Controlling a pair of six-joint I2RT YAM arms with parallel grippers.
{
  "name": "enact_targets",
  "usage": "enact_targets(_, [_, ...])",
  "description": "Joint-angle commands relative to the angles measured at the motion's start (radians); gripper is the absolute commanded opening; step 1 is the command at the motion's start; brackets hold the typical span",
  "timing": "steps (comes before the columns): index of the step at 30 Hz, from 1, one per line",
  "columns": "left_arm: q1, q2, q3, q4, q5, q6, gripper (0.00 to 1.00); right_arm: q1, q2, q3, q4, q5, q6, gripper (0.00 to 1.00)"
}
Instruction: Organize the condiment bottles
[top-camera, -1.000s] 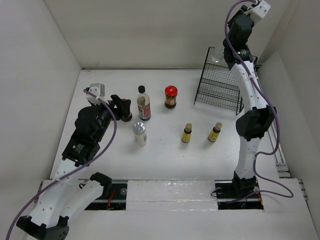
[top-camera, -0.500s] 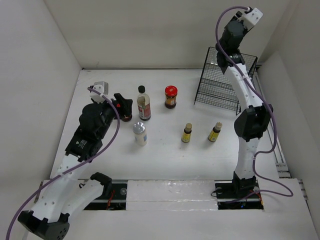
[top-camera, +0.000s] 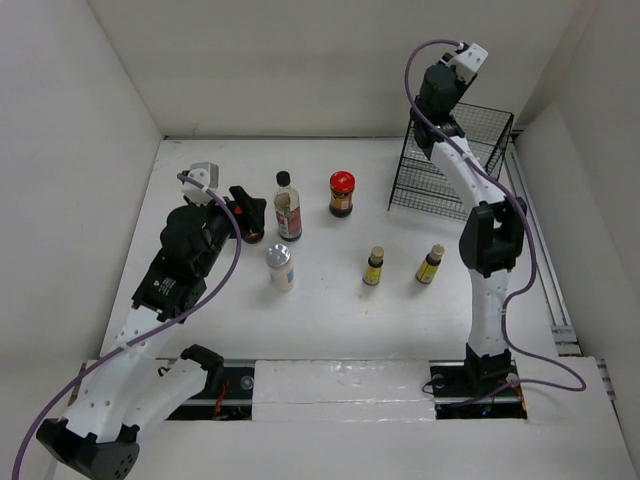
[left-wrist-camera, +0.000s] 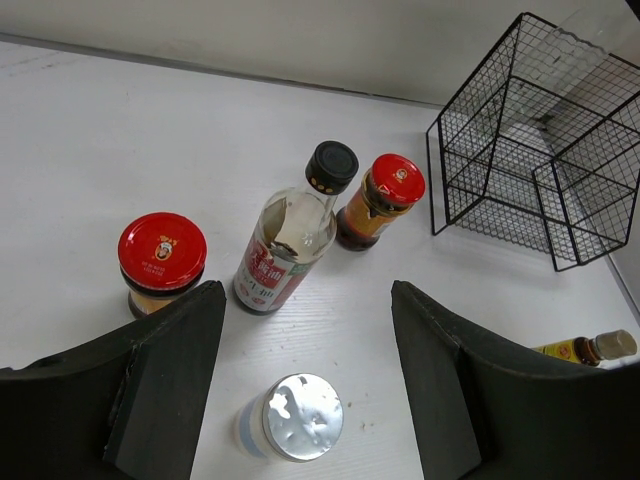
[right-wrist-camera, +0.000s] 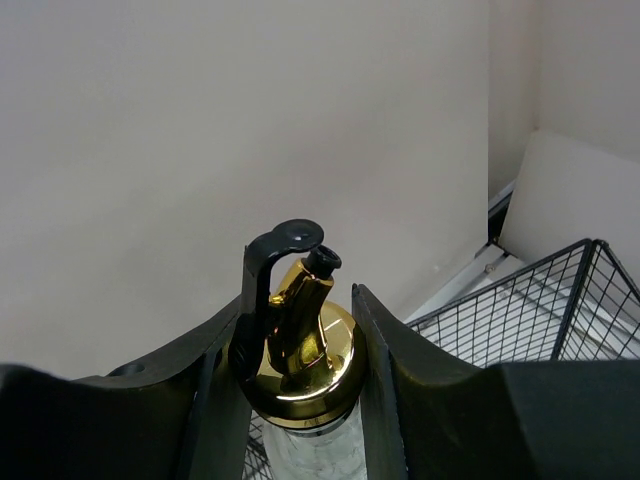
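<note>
Right wrist view showed the right end effector (right-wrist-camera: 300, 320) clamped on the gold-spouted bottle (right-wrist-camera: 298, 372), raised by the basket (top-camera: 440, 190) at its far-left corner. Lower down, the left end effector (left-wrist-camera: 302, 292) hung open beside six bottles (top-camera: 288, 208) on the tabletop (top-camera: 330, 310), away from its edges.

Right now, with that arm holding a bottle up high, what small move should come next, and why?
Probably lower it toward the wire basket. The right gripper is clamped on the gold-spouted bottle, which hangs in the air with the basket's wires showing just below it.
</note>
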Motion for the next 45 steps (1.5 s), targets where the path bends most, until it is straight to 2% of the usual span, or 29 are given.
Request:
enact_targets(1, [0.006,-0.016,0.017,0.047,0.007,-0.003,0.63,0.01,-0.015,0.024,0.096,-0.003,0.0,0.05])
enact_targets(12, [0.006,-0.034,0.017,0.047,0.016,-0.003,0.63,0.01,0.017,-0.031,0.016,-0.041,0.051,0.29])
enact_targets(17, [0.006,-0.063,0.017,0.047,0.016,-0.003,0.63,0.01,-0.018,-0.067,0.007,-0.075,0.071,0.4])
enact_targets(23, [0.006,-0.063,0.017,0.024,-0.039,-0.036,0.69,0.01,-0.138,-0.076,-0.057,-0.15,0.08,0.62])
enact_targets(24, [0.006,-0.072,0.017,0.024,-0.054,-0.046,0.7,0.001,-0.159,-0.076,-0.066,-0.191,0.08,0.68])
enact_targets(27, [0.006,-0.083,0.017,0.024,-0.065,-0.056,0.78,0.001,-0.253,-0.113,-0.097,-0.28,0.08,0.75])
enact_targets(29, [0.006,-0.092,0.017,0.024,-0.065,-0.056,0.79,0.001,-0.331,-0.168,-0.097,-0.337,0.06,0.78])
enact_targets(32, [0.006,-0.092,0.017,0.014,-0.065,-0.056,0.8,0.001,-0.42,-0.247,-0.097,-0.474,0.05,0.78])
enact_targets(33, [0.006,-0.092,0.017,0.014,-0.077,-0.056,0.8,-0.01,-0.44,-0.268,-0.097,-0.539,0.037,0.75])
enact_targets(34, [0.006,-0.092,0.017,0.014,-0.092,-0.056,0.8,-0.01,-0.458,-0.292,-0.097,-0.713,0.037,0.67])
enact_targets(35, [0.006,-0.101,0.017,0.004,-0.103,-0.065,0.79,-0.01,-0.472,-0.312,-0.097,-0.817,0.037,0.42])
enact_targets(36, [0.006,-0.102,0.026,0.004,-0.118,-0.065,0.79,-0.01,-0.484,-0.355,-0.097,-0.922,0.037,0.26])
enact_targets(37, [0.006,-0.102,0.026,-0.005,-0.132,-0.075,0.78,-0.01,-0.498,-0.378,-0.097,-1.024,0.025,0.15])
enact_targets(38, [0.006,-0.111,0.026,-0.005,-0.161,-0.076,0.78,0.017,-0.498,-0.404,-0.082,-1.198,0.013,0.07])
enact_targets(41, [0.006,-0.111,0.026,-0.031,-0.213,-0.086,0.74,0.094,-0.509,-0.531,-0.022,-1.35,-0.076,0.1])
enact_targets(42, [0.006,-0.111,0.026,-0.031,-0.214,-0.097,0.74,0.158,-0.509,-0.56,-0.013,-1.35,-0.107,0.21])
enact_targets(43, [0.006,-0.111,0.026,-0.031,-0.223,-0.097,0.74,0.191,-0.494,-0.59,-0.023,-1.35,-0.169,0.26])
enact_targets(44, [0.006,-0.12,0.026,-0.031,-0.223,-0.097,0.74,0.243,-0.468,-0.59,-0.043,-1.364,-0.197,0.35])
enact_targets(45, [0.006,-0.12,0.026,-0.031,-0.223,-0.097,0.74,0.264,-0.468,-0.59,-0.063,-1.376,-0.22,0.4])
